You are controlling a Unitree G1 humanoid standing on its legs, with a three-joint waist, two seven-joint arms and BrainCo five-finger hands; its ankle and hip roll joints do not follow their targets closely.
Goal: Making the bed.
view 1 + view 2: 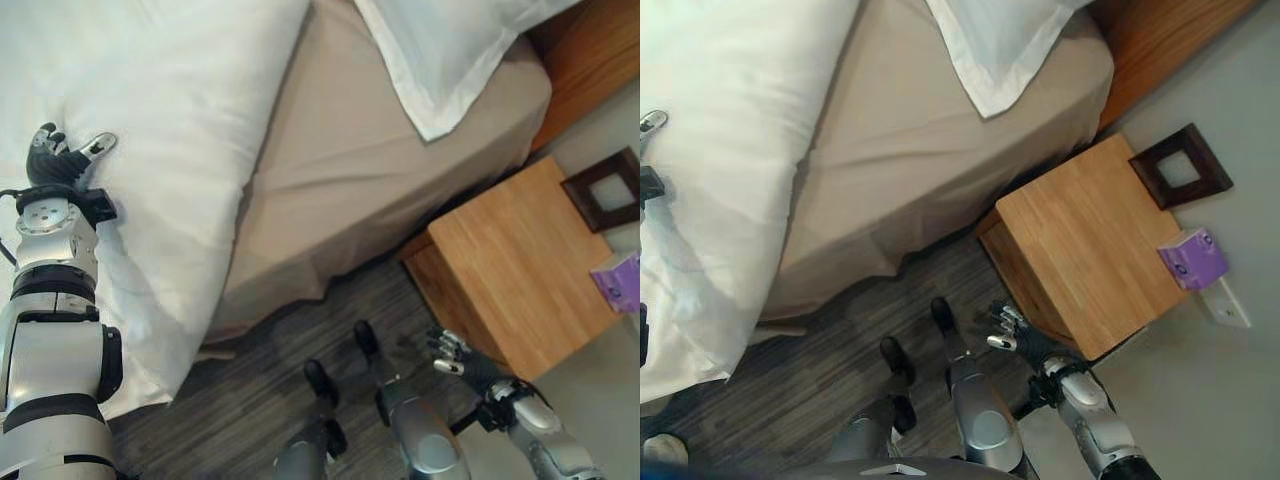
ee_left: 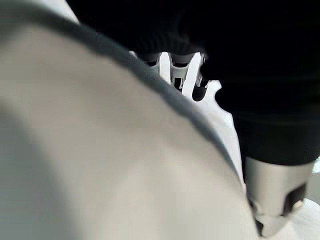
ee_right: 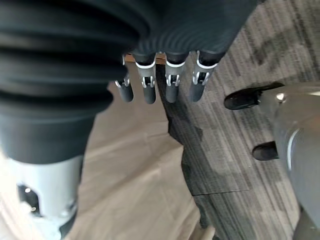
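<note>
A white duvet (image 1: 150, 120) covers the left part of the bed and hangs over its near side. Its edge runs diagonally, leaving the beige sheet (image 1: 340, 170) bare up to a white pillow (image 1: 440, 50) at the head. My left hand (image 1: 55, 150) rests on top of the duvet near its left side, fingers relaxed and thumb out, with no cloth gripped; in the left wrist view a duvet fold (image 2: 100, 150) hides part of the fingers (image 2: 175, 75). My right hand (image 1: 1015, 330) hangs open and empty low over the floor, beside the nightstand's corner.
A wooden nightstand (image 1: 520, 260) stands right of the bed, close to my right hand. A purple box (image 1: 1192, 257) and a dark square frame (image 1: 1180, 167) are on it. A wooden headboard (image 1: 590, 50) is at the top right. Dark plank floor (image 1: 260, 390) lies along the bed's side.
</note>
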